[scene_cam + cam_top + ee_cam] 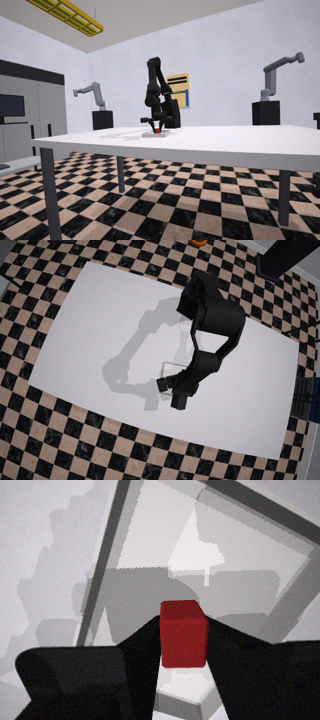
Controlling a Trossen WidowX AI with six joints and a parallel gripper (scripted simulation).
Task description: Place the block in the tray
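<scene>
White table (pixel 232 144); gripper (pixel 183 645) pinching red block (pixel 183 634) directly above white tray (pixel 147 134) floor. Grasp, carry done; lowering, release left.

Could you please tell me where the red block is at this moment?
The red block is clamped between the gripper's fingers at the wrist view's center, over the white tray; in the exterior view it sits low within the tray's rim.
</scene>
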